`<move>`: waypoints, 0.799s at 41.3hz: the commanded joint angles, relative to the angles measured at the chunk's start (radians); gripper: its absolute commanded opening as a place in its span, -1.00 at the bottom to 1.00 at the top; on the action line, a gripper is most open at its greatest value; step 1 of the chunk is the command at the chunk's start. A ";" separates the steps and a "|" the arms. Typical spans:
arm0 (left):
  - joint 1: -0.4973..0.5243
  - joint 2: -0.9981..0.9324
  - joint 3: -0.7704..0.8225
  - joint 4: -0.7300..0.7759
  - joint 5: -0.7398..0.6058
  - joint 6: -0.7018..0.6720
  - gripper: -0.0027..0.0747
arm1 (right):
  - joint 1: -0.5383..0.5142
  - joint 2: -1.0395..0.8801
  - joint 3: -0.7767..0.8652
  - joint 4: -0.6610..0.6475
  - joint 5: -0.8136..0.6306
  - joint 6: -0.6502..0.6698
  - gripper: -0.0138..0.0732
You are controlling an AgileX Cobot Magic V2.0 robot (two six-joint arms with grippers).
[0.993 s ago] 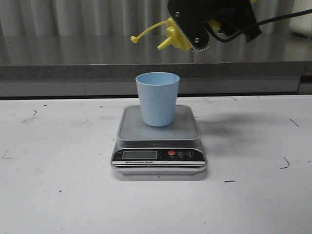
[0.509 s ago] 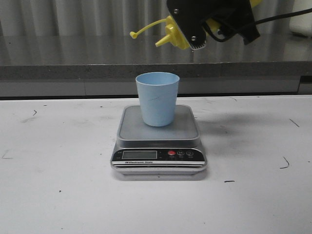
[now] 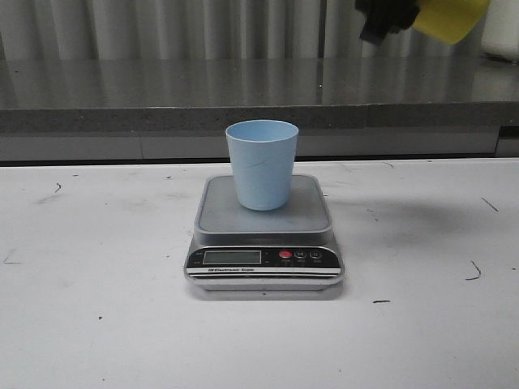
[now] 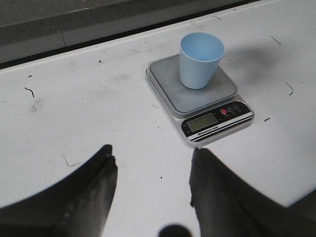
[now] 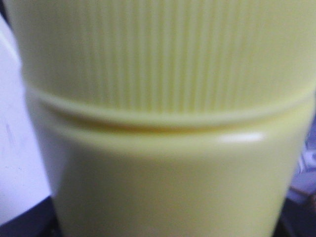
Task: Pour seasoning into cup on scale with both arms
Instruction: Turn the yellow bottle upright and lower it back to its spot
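Front view: the cup (image 3: 261, 164) stands centred on the scale (image 3: 264, 212) for weighing. Right gripper's jaws hold the seasoning (image 3: 451, 18) aloft; left gripper (image 4: 150, 185) waits, jaws wide.

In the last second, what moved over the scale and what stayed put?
The right arm carried the tall yellow plastic squeeze bottle up and to the right, away from above the cup; its nozzle and tethered cap are now out of the front view. The small light blue plastic cup and the flat silver digital scale stayed put. The left gripper hangs open, holding nothing.
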 commanded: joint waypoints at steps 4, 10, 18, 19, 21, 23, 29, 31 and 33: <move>0.000 0.001 -0.026 -0.005 -0.066 -0.012 -0.04 | -0.019 -0.165 0.015 0.079 -0.010 0.105 -0.07; 0.000 0.001 -0.026 -0.005 -0.066 -0.012 -0.04 | -0.061 -0.279 0.170 0.085 -0.225 0.224 -0.07; 0.000 0.001 -0.026 -0.005 -0.066 -0.012 -0.04 | -0.182 -0.344 0.351 0.006 -0.434 0.393 -0.07; 0.000 0.001 -0.026 -0.005 -0.066 -0.012 -0.04 | -0.203 -0.344 0.374 -0.005 -0.465 0.419 -0.07; 0.000 0.001 -0.026 -0.005 -0.066 -0.012 -0.04 | -0.237 -0.344 0.406 -0.027 -0.522 0.447 -0.07; 0.000 0.001 -0.026 -0.005 -0.066 -0.012 -0.04 | -0.276 -0.339 0.441 -0.044 -0.607 0.467 -0.07; 0.000 0.001 -0.026 -0.005 -0.066 -0.012 -0.04 | -0.391 -0.305 0.497 -0.023 -0.829 0.470 -0.07; 0.000 0.001 -0.026 -0.005 -0.066 -0.012 -0.04 | -0.423 -0.289 0.500 -0.004 -0.873 0.469 -0.07; 0.000 0.001 -0.026 -0.005 -0.066 -0.012 -0.04 | -0.457 -0.268 0.502 0.029 -0.918 0.468 -0.07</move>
